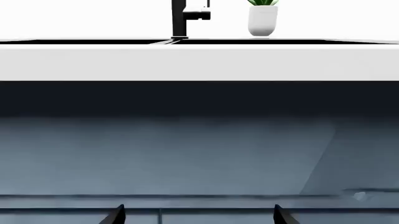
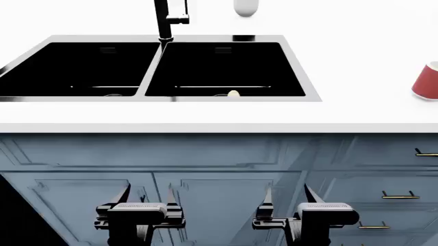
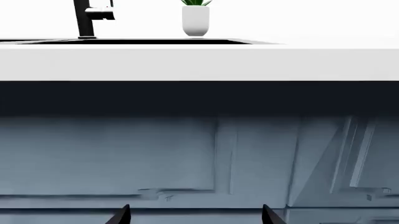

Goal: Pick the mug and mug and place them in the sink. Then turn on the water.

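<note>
Below the white countertop (image 2: 205, 115), in front of the blue-grey cabinet doors (image 2: 205, 200), we hold both arms low. Our left gripper (image 2: 147, 197) has its two dark fingers spread apart with nothing between them, and our right gripper (image 2: 287, 197) is likewise spread and bare; each wrist view shows only the two fingertips (image 1: 115, 215) (image 3: 121, 215) set wide against the cabinet front. Set into the countertop ahead is the black double-basin sink (image 2: 233, 38) with its thin steel rim, and the tall black tap (image 2: 164, 20) stands at the back between the two basins. A small pale shape (image 2: 233, 94) shows at the near edge of the right basin, beside a drain; we cannot tell what it is. We see the red mug (image 2: 425, 80) on the countertop well to the right of the sink, cut off by the edge of the head view, near the front of the counter. The black mug we cannot make out anywhere. Behind the sink, just right of the tap, stands a white plant pot (image 3: 195, 21) with green leaves. Brass handles (image 2: 400, 195) mark the drawers at the right.
</note>
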`<state>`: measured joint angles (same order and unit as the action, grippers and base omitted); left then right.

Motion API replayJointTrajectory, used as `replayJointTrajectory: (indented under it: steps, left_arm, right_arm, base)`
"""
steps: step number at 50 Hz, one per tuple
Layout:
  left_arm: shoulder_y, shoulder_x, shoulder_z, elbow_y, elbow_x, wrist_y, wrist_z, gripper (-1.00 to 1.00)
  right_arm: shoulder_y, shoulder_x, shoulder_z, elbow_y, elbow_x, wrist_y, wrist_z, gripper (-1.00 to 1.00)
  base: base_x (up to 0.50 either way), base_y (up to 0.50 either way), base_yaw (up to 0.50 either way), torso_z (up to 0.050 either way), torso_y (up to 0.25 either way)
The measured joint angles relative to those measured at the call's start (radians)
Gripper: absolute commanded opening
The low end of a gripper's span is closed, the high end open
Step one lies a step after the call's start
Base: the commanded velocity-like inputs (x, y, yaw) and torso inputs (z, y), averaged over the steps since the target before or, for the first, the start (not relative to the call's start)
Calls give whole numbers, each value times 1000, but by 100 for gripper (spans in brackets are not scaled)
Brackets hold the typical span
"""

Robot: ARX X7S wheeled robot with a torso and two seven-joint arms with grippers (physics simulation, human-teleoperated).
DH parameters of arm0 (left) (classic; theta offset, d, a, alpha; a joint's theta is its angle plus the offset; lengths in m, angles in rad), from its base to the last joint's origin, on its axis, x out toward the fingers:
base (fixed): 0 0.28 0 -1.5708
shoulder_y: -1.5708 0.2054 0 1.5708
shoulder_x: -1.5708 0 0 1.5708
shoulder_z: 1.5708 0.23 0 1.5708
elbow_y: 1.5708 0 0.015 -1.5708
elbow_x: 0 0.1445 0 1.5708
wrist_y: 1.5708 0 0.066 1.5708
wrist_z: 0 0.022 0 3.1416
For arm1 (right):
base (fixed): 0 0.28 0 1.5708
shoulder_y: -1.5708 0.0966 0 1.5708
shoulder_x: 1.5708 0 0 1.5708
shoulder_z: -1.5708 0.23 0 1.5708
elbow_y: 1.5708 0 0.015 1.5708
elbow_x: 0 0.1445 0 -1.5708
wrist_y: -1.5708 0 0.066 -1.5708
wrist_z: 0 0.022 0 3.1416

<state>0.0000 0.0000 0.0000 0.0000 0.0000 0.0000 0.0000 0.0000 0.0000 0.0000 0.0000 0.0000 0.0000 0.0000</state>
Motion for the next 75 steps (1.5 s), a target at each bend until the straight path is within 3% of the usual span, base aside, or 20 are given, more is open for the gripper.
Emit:
replayJointTrajectory:
  steps: [14, 67, 75]
  left_arm:
    - [-39, -16, 63, -34, -17, -4, -63, 100]
    - [-50, -101, 177, -43, -110, 9, -170, 100]
    - [-52, -108, 187, -26, -122, -4, -177, 100]
  right_arm:
    - [40, 42, -10, 40, 47, 7, 7, 100]
    - [46, 109, -78, 49, 122, 14, 70, 100]
    - [47, 119, -84, 34, 135, 31, 79, 100]
  base:
    - [0, -40, 0, 0, 0]
    - [0, -476, 0, 0, 0]
    - [0, 0, 0, 0, 0]
